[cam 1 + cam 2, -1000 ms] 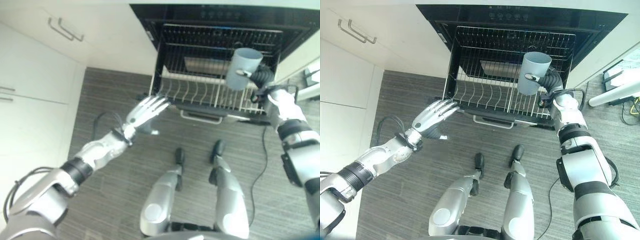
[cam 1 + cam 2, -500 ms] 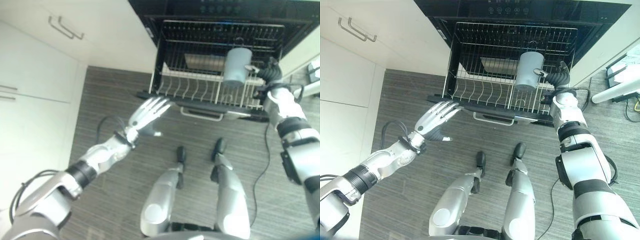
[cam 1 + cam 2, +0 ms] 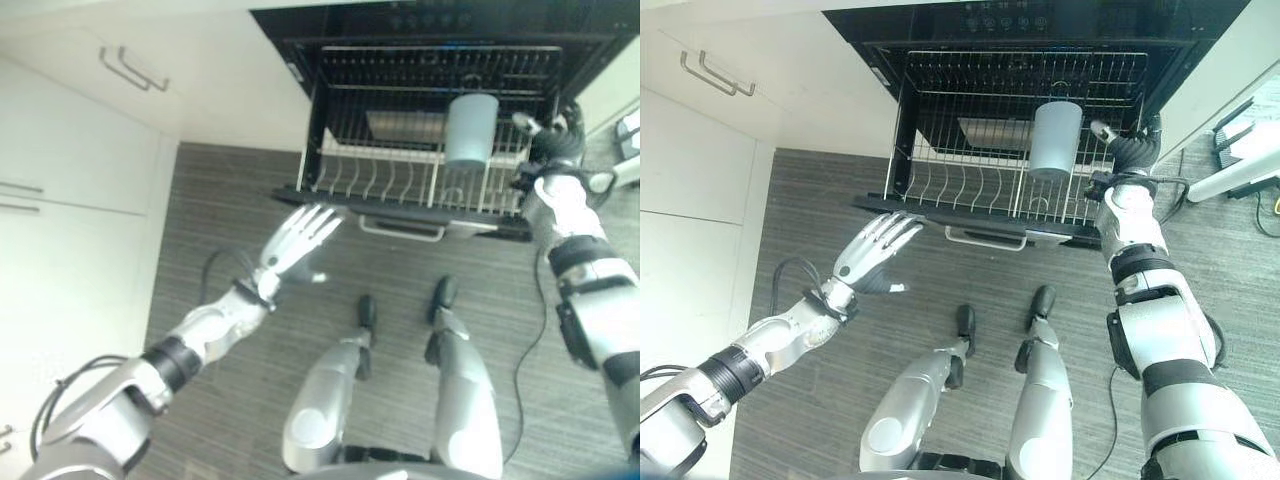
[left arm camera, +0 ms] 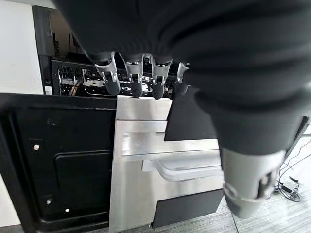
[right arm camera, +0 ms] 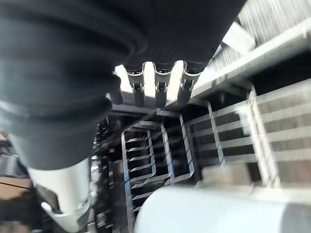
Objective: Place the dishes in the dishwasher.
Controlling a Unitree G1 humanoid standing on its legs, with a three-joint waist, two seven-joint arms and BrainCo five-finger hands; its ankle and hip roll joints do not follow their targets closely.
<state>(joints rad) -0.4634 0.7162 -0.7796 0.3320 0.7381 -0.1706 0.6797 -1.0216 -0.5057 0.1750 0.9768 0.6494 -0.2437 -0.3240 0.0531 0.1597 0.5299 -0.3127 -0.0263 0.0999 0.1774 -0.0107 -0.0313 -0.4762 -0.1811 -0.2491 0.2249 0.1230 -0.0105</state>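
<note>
A pale grey-blue cup (image 3: 470, 130) stands mouth down in the right part of the dishwasher's pulled-out wire rack (image 3: 380, 175). My right hand (image 3: 552, 128) hovers just to the right of the cup, apart from it, fingers straight and holding nothing. In the right wrist view the fingers (image 5: 160, 85) point across the rack, and the cup (image 5: 209, 213) lies below them. Over the floor in front of the dishwasher's left corner, my left hand (image 3: 298, 232) is open with its fingers spread. In the left wrist view its fingers (image 4: 133, 80) face the silver door front (image 4: 141, 145).
The dishwasher door's handle (image 3: 985, 238) juts toward me below the rack. White cabinets with bar handles (image 3: 135, 70) run along the left. A white and black object (image 3: 1240, 165) lies on the floor at the right. Grey plank floor (image 3: 230, 190) spreads in front.
My right hand has let go of the cup and drawn back to the right; the cup now stands in the rack. My left hand has sunk slightly.
</note>
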